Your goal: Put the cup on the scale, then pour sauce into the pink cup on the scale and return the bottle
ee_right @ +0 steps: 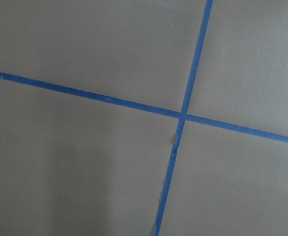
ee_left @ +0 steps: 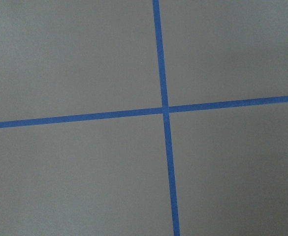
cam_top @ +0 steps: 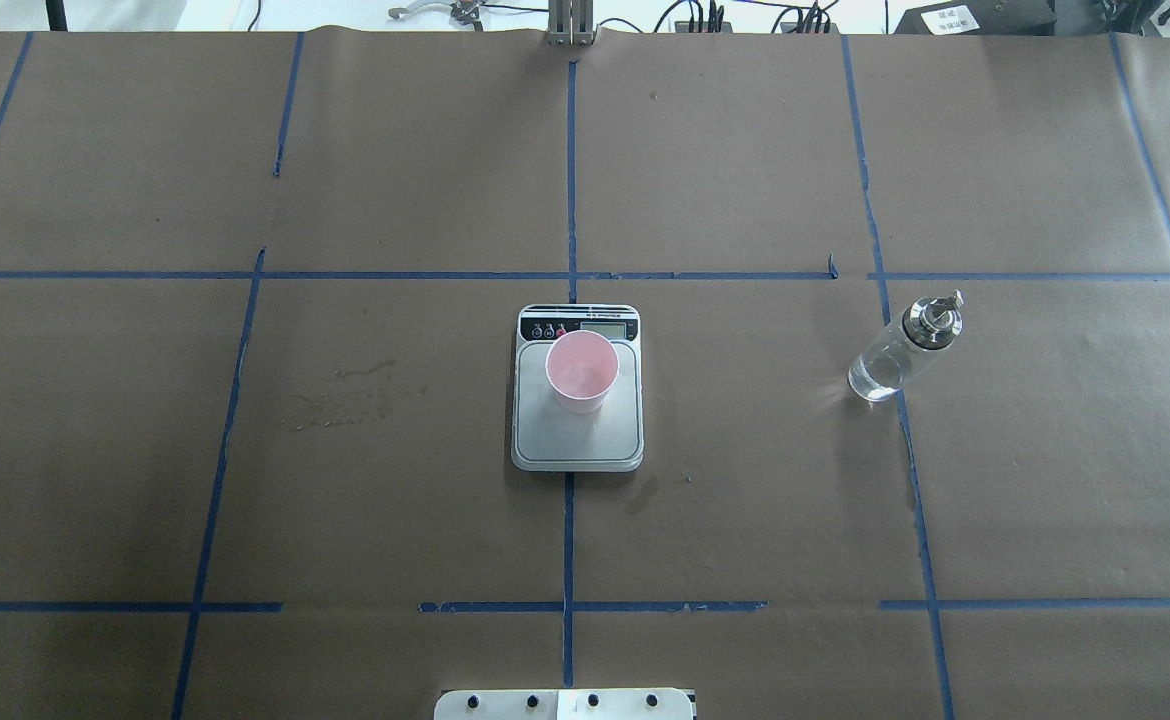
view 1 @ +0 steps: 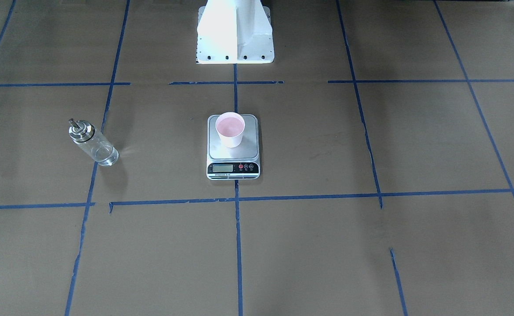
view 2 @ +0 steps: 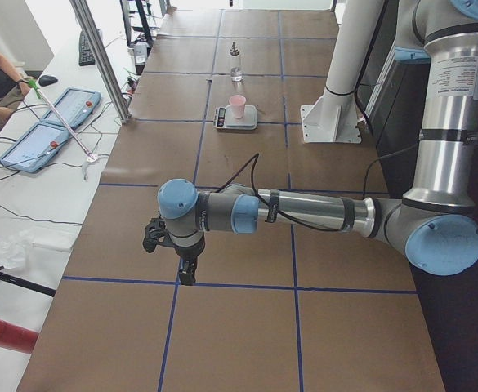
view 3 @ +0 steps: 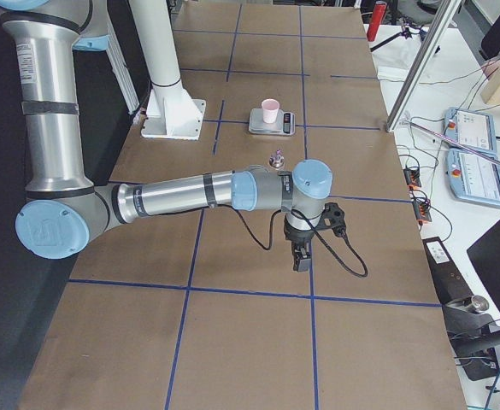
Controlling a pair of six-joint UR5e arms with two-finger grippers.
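Far left, beyond the overhead view's edge, the left arm (view 2: 304, 211) stretches low over the brown tabletop (cam_top: 345, 450) near the table's end. Its jaws point down above a crossing of blue tape lines (ee_left: 164, 109). You cannot tell whether they are released or clenched.

In the middle, the cup (cam_top: 582, 368) stands upright on the scale (cam_top: 577, 445), toward the display end of the steel platform. Whether any sauce is in it cannot be made out.

To the right, well apart from the scale, the bottle (cam_top: 903, 350) stands upright on the tabletop, with its long axis vertical and the spout on top.

Farther right, the right arm (view 3: 181, 195) is posed like the left, jaws down over tape, and their state is likewise unreadable. Neither wrist view shows anything but tabletop and tape.

The bottle lies on the right arm's side, between its jaws and the scale. Judge the right arm the nearer one for the grasp. A side-on approach to the glass body would suit a bottle standing upright.
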